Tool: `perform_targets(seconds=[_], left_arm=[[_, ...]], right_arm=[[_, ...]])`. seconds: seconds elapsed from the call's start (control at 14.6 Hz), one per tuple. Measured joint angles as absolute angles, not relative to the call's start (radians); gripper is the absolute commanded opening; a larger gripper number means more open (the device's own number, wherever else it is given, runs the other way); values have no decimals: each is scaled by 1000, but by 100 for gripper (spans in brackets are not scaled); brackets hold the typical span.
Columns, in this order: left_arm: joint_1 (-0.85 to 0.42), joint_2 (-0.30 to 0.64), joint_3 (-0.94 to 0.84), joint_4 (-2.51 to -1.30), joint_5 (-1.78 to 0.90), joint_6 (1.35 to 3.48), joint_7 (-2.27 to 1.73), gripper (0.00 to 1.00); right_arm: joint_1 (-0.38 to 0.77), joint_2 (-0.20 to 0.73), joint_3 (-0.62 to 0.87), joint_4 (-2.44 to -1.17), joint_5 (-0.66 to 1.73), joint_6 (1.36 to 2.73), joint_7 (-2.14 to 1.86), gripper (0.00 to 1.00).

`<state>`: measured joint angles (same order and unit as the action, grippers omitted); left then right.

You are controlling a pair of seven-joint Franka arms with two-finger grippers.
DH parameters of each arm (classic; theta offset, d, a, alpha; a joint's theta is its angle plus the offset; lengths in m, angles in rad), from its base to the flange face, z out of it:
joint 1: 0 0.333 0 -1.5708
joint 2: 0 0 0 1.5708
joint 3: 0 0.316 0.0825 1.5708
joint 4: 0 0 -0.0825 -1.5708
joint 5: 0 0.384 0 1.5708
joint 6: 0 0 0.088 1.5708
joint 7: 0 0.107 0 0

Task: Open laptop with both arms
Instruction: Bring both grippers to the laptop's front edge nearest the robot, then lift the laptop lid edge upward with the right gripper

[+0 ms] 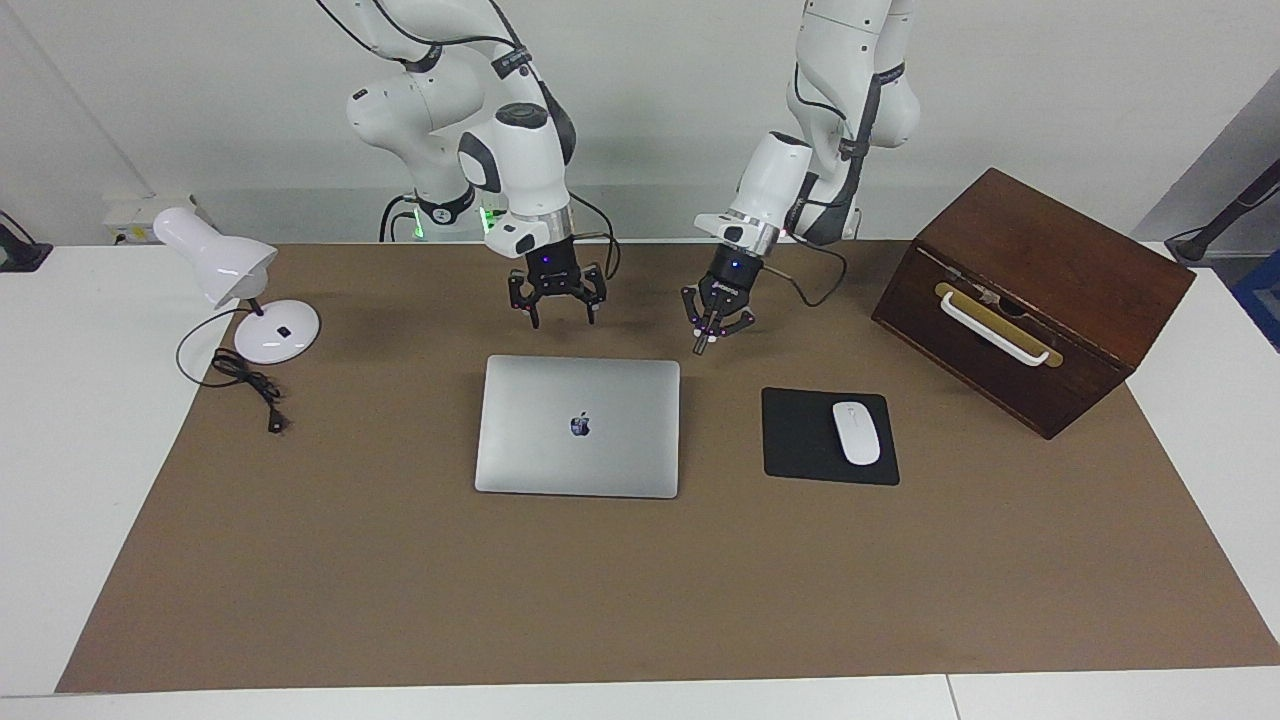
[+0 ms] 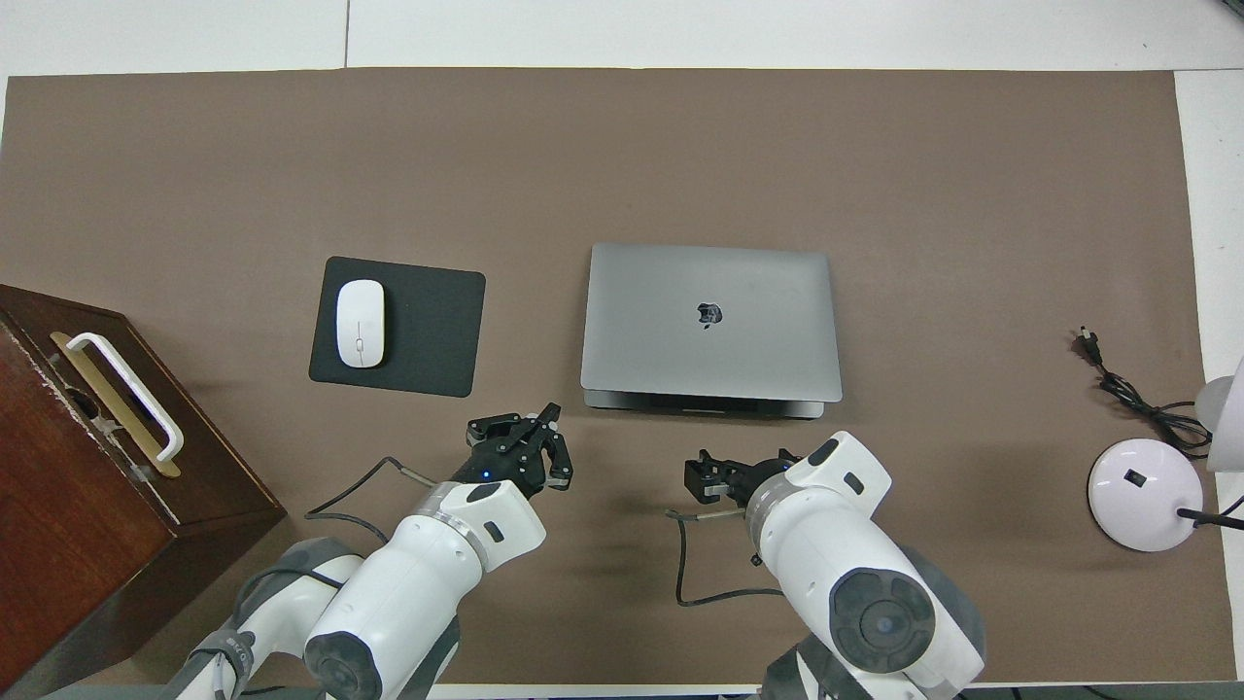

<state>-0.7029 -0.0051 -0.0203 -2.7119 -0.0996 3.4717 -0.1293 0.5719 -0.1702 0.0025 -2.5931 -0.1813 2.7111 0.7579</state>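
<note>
Covering white table (image 1: 60, 480), brown mat (image 1: 640, 580) (laptop (image 1: 578, 425) slightly open), left pincer (image 1: 701, 349) pinched empty, right pincer (image 1: 562, 318) spread.

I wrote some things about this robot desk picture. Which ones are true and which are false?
1. The laptop is shut flat. False: its lid is slightly raised.
2. The white mouse sits on the laptop. False: it sits on the black mouse pad beside the laptop.
3. The right gripper is open. True.
4. The left gripper is holding the mouse. False: it is shut on nothing, up over the mat near the laptop's corner.
5. The white lamp stands at the right arm's end of the table. True.
6. The wooden box is on the mouse pad. False: it stands apart from it.
</note>
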Motion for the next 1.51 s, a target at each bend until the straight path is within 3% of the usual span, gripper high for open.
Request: perform_targets(seconds=[0.55,1.51], left_arm=[[-754,69,-19,-2673,-103,3481,-133,0],[-755,211,-16,-2545,-106,3482,-134,0]], right_arm=[[524,-101,-4,-2584,-223,2791,759,100],[464,-42,-4,-2487,-237,2788,720,100]])
